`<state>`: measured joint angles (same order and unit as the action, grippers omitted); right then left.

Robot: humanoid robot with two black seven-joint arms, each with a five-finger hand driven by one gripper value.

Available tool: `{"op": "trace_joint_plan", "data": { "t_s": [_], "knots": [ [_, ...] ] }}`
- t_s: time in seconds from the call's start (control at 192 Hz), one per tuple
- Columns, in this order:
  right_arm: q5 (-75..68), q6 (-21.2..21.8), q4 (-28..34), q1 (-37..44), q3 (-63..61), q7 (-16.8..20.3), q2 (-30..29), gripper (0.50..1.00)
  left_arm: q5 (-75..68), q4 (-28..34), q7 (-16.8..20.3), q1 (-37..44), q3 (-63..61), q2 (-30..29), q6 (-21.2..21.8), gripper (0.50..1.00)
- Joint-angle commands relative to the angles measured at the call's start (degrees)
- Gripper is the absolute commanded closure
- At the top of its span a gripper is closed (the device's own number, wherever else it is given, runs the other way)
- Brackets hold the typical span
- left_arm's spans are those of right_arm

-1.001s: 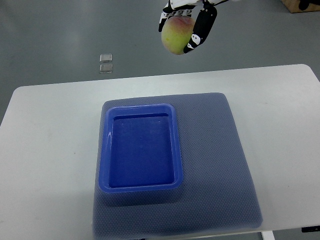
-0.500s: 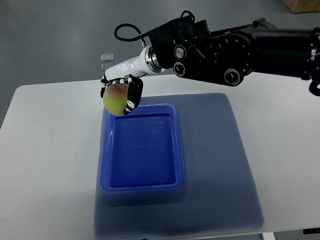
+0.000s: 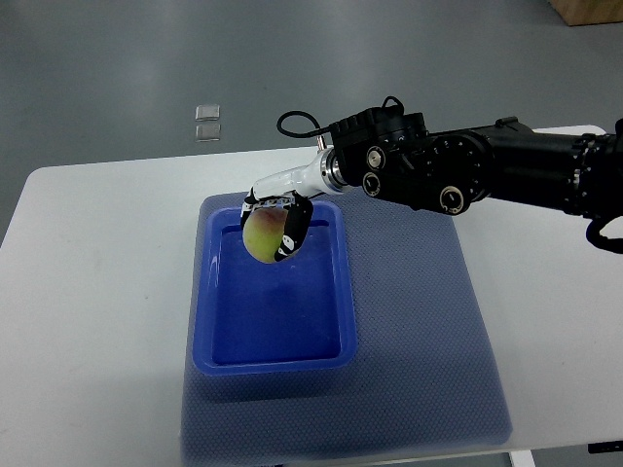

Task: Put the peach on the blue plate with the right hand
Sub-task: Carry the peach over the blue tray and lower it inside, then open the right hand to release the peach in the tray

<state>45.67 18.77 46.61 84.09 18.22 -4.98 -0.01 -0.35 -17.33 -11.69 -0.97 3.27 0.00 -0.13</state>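
My right hand pinches the peach over the blue plate toward twelve o'clock, probably just above the floor, so it drops gently.

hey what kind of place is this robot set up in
Probably a lab or test workshop, not a home. A plain white table stands on a bare grey floor, with only a blue mat and blue plate laid out for the right hand holding a peach.
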Motion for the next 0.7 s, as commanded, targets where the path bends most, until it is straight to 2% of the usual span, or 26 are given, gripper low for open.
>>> {"op": "trace_joint_plan", "data": {
  "t_s": [0.0,0.308,0.37,0.407,0.427,0.433,0.48,0.485,0.495,0.605,0.693],
  "knots": [
    [0.2,0.1,0.5,-1.9,0.0,0.0,0.0,1.000,0.0,0.1,0.0,0.0,0.0,0.0,0.0,0.500],
    [1.0,0.1,1.3,-4.4,0.1,0.1,0.0,1.000,0.0,0.1,0.0,0.0,0.0,0.0,0.0,0.500],
    [1.0,0.1,1.3,-4.4,0.1,0.0,0.0,0.971,0.0,0.0,0.0,0.0,0.0,0.0,0.0,0.500],
    [1.0,0.1,1.3,-4.4,0.1,0.1,0.0,0.944,0.0,0.1,0.0,0.0,0.0,0.0,0.0,0.500],
    [0.9,0.1,1.3,-4.4,0.1,0.0,0.0,0.910,0.0,0.1,0.0,0.0,0.0,0.0,0.0,0.500],
    [0.9,0.1,1.3,-4.5,0.1,0.0,0.0,0.887,0.0,0.1,0.0,0.0,0.0,0.0,0.0,0.500],
    [0.9,0.1,1.3,-4.5,0.1,0.0,0.0,0.887,0.0,0.1,0.0,0.0,0.0,0.0,0.0,0.500],
    [0.7,0.0,1.3,-4.7,0.0,0.0,0.0,0.733,0.0,0.1,0.0,0.0,0.0,0.0,0.0,0.500],
    [0.7,0.0,1.3,-4.7,0.1,0.0,0.0,0.712,0.0,0.1,0.0,0.0,0.0,0.0,0.0,0.500],
    [0.6,0.1,1.3,-5.3,0.0,-0.1,0.0,0.603,0.0,0.2,0.0,0.0,0.0,0.0,0.0,0.500],
    [0.6,0.1,1.3,-5.4,0.1,-0.6,0.0,0.581,0.0,0.2,0.0,0.0,0.0,0.0,0.0,0.500]
  ]
}}
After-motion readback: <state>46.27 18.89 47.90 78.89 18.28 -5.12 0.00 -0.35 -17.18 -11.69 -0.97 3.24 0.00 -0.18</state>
